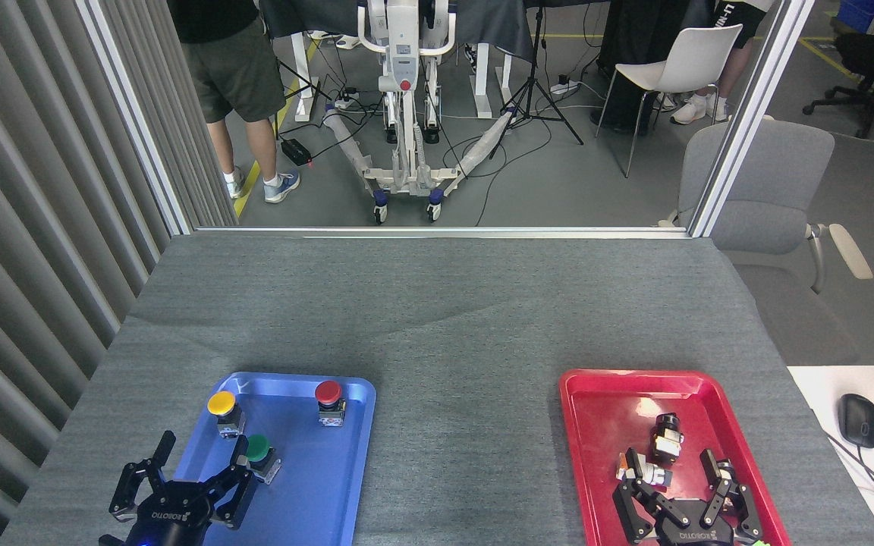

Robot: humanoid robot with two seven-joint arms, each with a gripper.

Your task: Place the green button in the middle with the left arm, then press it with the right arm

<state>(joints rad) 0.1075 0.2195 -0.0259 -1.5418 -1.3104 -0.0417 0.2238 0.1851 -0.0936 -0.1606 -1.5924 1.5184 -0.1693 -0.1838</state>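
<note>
The green button (258,449) stands upright in the blue tray (331,485), near its left side. My left gripper (196,464) hovers over the tray's near-left corner, open, with its fingers spread. One fingertip (240,461) is right beside the button's base; whether they touch is unclear. My right gripper (676,476) is open over the near part of the red tray (604,409), holding nothing. The middle (467,425), bare grey cloth between the two trays, has nothing on it.
A yellow button (222,405) and a red button (328,393) stand at the blue tray's far end. Two small grey-and-black parts (657,455) lie in the red tray by my right fingers. A white desk with a black mouse (859,419) adjoins the table's right.
</note>
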